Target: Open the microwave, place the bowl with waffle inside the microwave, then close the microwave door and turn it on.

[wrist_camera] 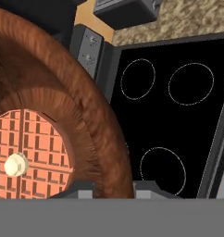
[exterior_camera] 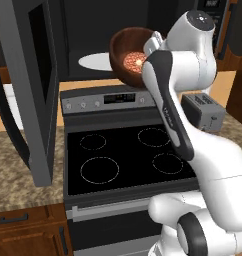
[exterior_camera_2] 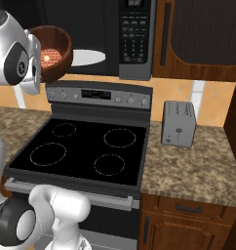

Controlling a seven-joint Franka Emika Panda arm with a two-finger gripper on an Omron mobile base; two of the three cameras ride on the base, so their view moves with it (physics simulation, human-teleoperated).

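Bowl [exterior_camera: 130, 56] sits at the top centre of the left base view, tilted so its mouth faces the camera, with the waffle [exterior_camera: 134, 61] inside it. It hangs in the air in front of the open microwave [exterior_camera: 93, 30], whose white turntable [exterior_camera: 95, 61] shows just left of the bowl. The microwave door [exterior_camera: 35, 85] stands swung out along the left side of the frame. The arm's white wrist covers the bowl's right edge, so the gripper [exterior_camera: 152, 50] is mostly hidden there. Below lies the stove [exterior_camera: 125, 155] with four burner rings, and a toaster [exterior_camera: 203, 111] stands on the counter [exterior_camera: 15, 170] at right.

In the right base view the bowl [exterior_camera_2: 54, 51] is at the upper left, beside the arm's rounded joint, again tipped toward the camera with the waffle [exterior_camera_2: 50, 57] visible. Behind it the turntable [exterior_camera_2: 88, 57] lies in the microwave cavity, and the keypad [exterior_camera_2: 134, 36] is right of that. The toaster [exterior_camera_2: 179, 123] stands at middle right on the counter [exterior_camera_2: 188, 166], just beside the stove [exterior_camera_2: 83, 146].

In the hand view the bowl [wrist_camera: 77, 102] takes up the left half, its rim running down to the bottom between the two finger tips [wrist_camera: 81, 190]; the gripper [wrist_camera: 111, 190] is clenched on that rim. The waffle [wrist_camera: 30, 157] lies at lower left with a pale pat on top. The stove [wrist_camera: 178, 120] shows at right, the toaster [wrist_camera: 127, 11] at the top.
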